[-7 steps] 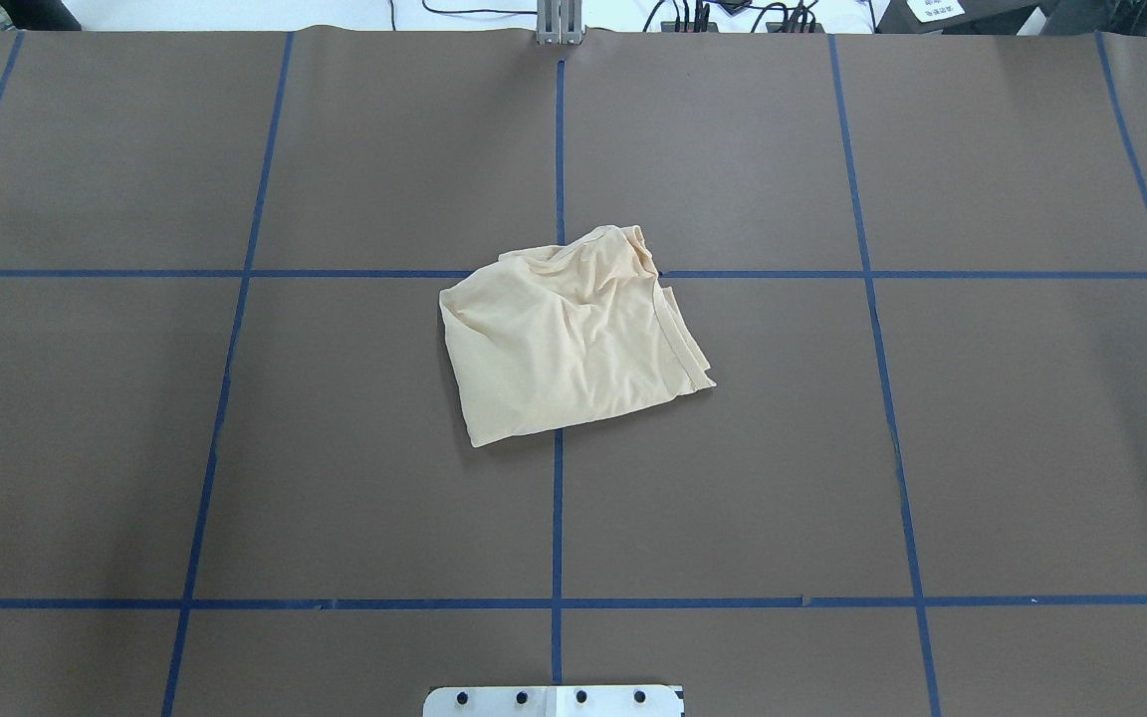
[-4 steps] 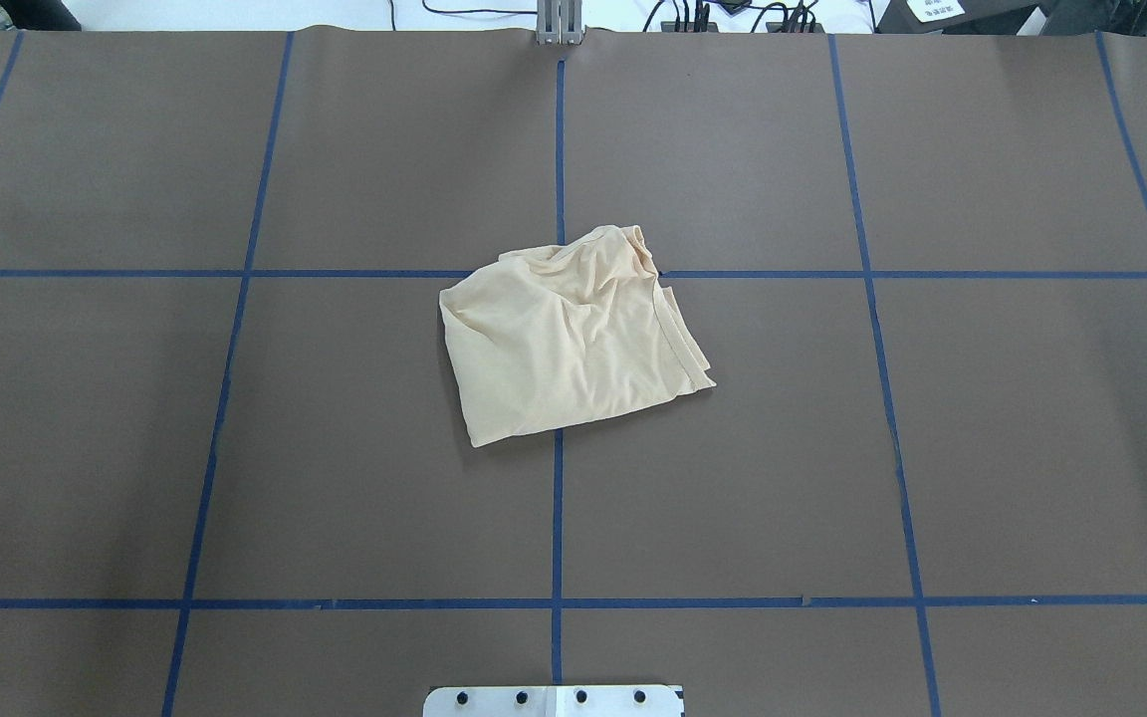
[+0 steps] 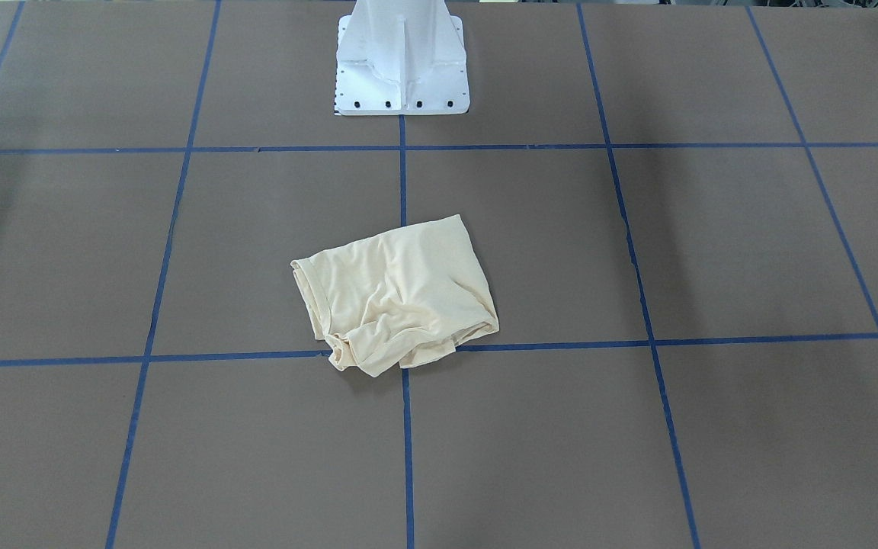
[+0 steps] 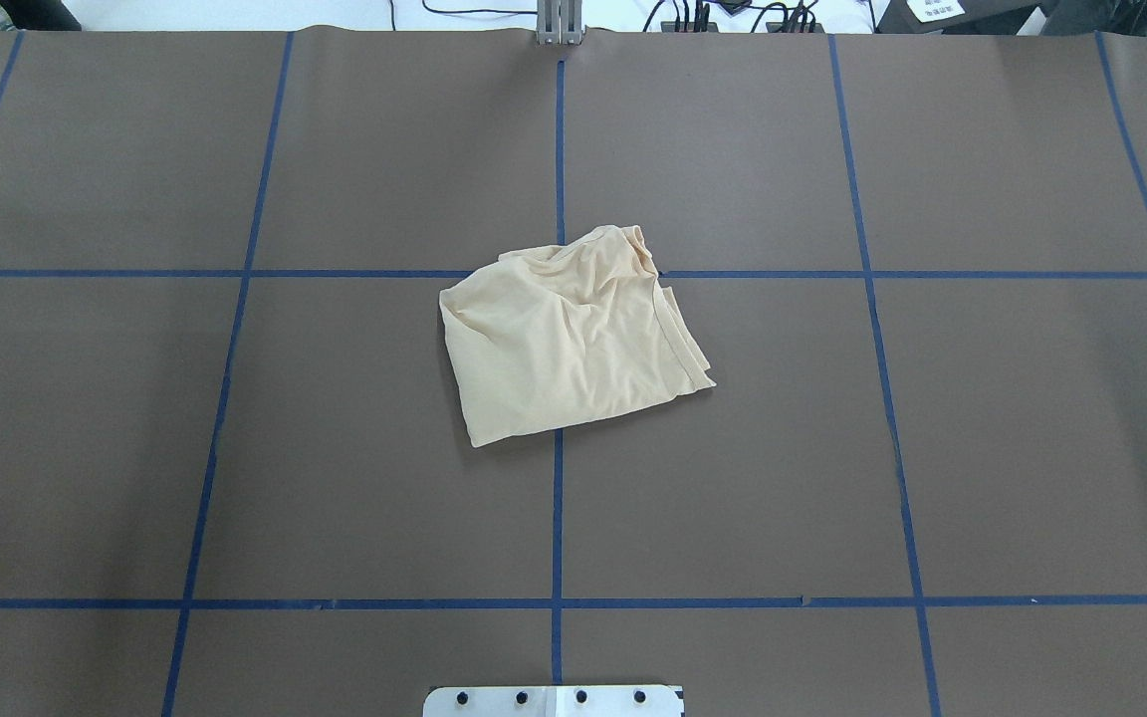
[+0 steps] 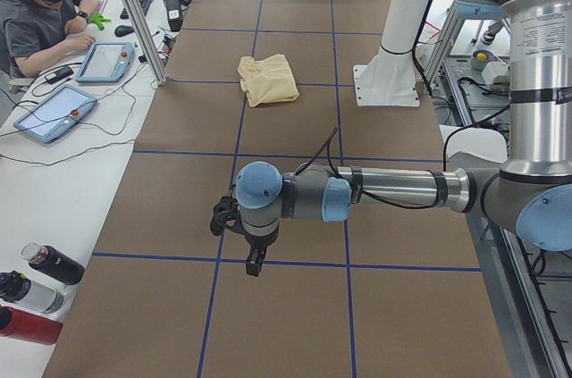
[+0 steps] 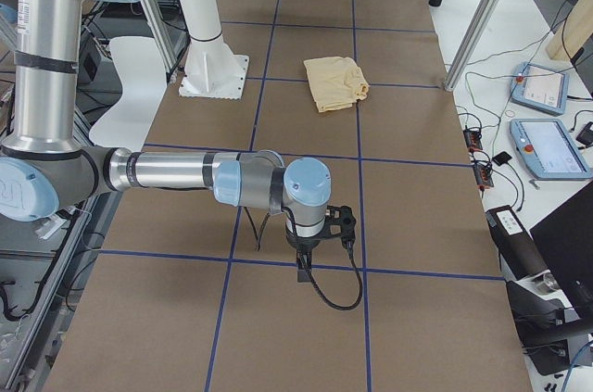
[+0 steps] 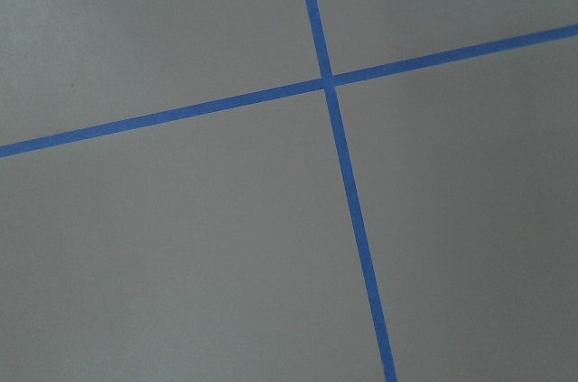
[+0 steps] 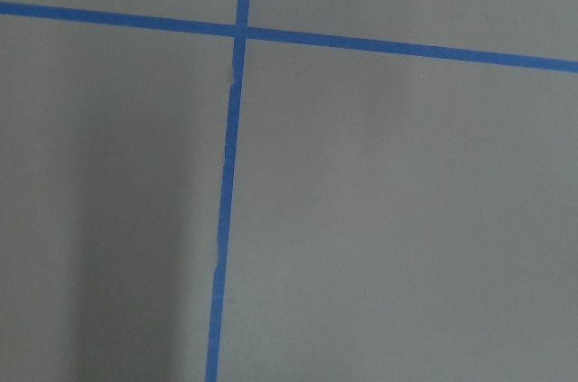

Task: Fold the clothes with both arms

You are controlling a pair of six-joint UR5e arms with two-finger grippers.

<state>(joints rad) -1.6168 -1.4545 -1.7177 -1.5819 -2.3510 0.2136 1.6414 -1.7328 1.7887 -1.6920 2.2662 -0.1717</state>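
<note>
Shirt lies folded in a compact bundle at mid-counter. Left arm and right arm hang well apart from it, probably because folding is finished. Whether the jaws are open or closed cannot be told.

Shirt on table, before pedestal.
</note>
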